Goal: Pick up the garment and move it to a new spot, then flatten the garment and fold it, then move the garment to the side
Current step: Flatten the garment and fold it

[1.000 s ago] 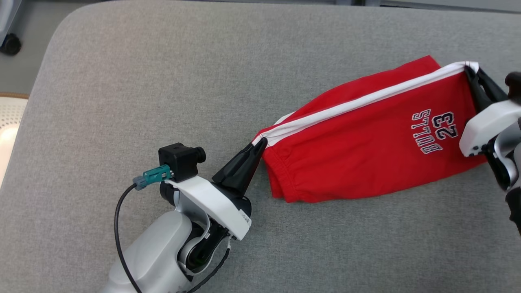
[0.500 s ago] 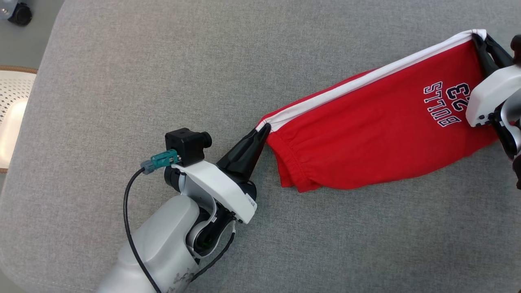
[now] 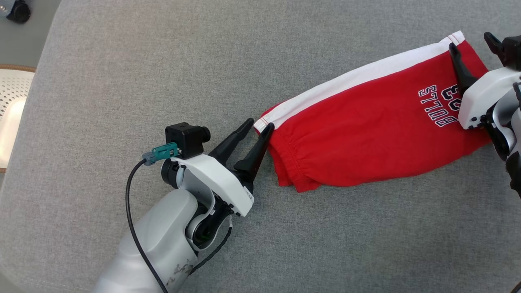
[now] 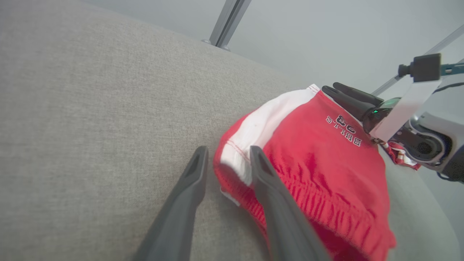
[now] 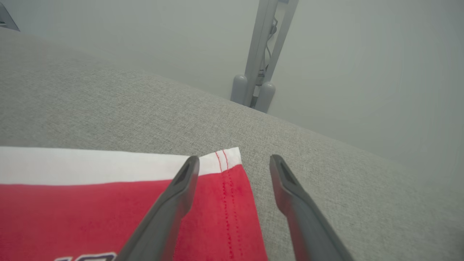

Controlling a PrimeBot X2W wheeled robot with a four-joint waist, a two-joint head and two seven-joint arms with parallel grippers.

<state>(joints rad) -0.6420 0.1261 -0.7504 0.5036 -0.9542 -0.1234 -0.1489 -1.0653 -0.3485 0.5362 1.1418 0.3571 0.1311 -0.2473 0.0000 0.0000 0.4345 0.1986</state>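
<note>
So the left gripper (image 3: 260,123) has let go: its two dark fingers stand spread, with the white-striped corner of the red shorts (image 3: 366,134) sitting right at the tips, one finger touching the elastic waistband and the other just off the cloth on its far side. That arm comes up from the near left, its pale forearm angled toward the far right, with a black camera block (image 3: 185,139), a teal plug and a looping black cable on the wrist. Over on the right, the right gripper (image 3: 469,40) is spread wide too, not pinching anything; its wrist view shows one finger lying over the red hem corner and the other out past the hem over bare cushion. Its white housing covers part of the "BULLS 23" print. Everything sits on a big grey fabric cushion (image 3: 163,81), with a white perforated thing (image 3: 12,106) past the left edge and a grey metal post (image 5: 261,54) beyond the far edge. The shorts lie flat and folded lengthwise, running diagonally from the left gripper to the right one, white stripe along the far side.
</note>
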